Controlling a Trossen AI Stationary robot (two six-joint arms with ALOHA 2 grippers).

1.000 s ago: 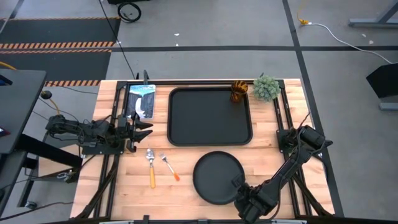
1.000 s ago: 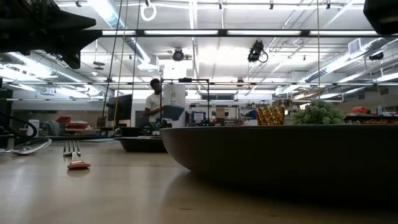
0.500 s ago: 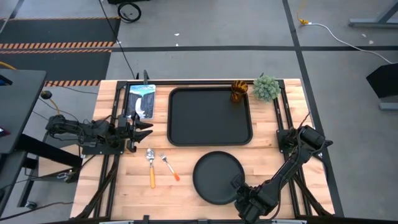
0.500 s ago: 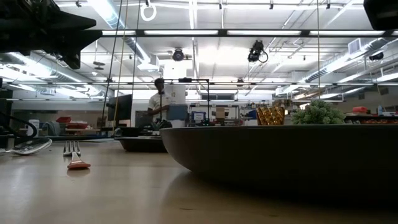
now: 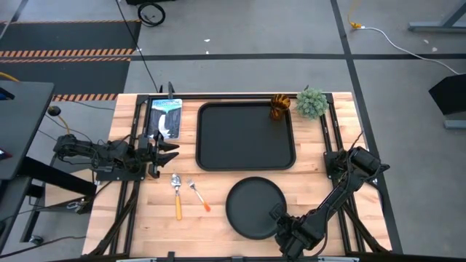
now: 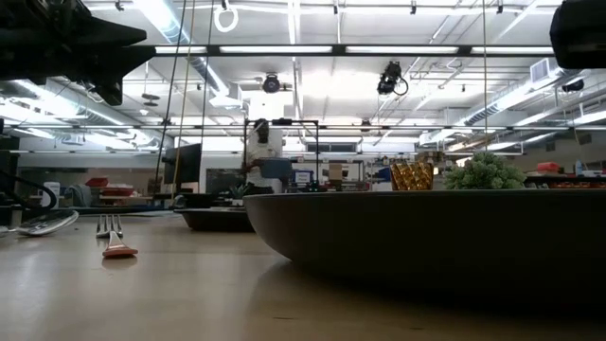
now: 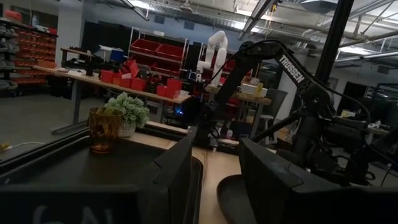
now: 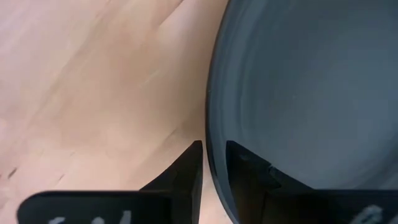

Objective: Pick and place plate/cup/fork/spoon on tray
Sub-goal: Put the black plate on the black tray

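The round black plate (image 5: 253, 207) lies flat on the table near its front edge, below the black tray (image 5: 245, 135). The amber cup (image 5: 279, 106) stands at the tray's far right corner. The spoon (image 5: 176, 193) and the fork (image 5: 198, 194) lie on the wood to the left of the plate. My right gripper (image 5: 279, 217) is at the plate's near right rim, closing on it. My left gripper (image 5: 169, 149) waits open and empty at the table's left, beside the tray. My right gripper has the plate's rim (image 8: 212, 134) between its two fingers (image 8: 186, 171), one outside the plate and one inside over its floor. The fingers come from above, at the plate's near right side. The plate lies flat on the table.
A fuzzy green plant ball (image 5: 312, 102) stands right of the cup. A blue-white card (image 5: 166, 116) lies left of the tray. Bare wood shows around the cutlery and right of the plate. A person stands in the room behind the table.
My right gripper has sunk a little at the plate's rim; the plate has stayed where it was. The person in the room behind has walked toward the right.
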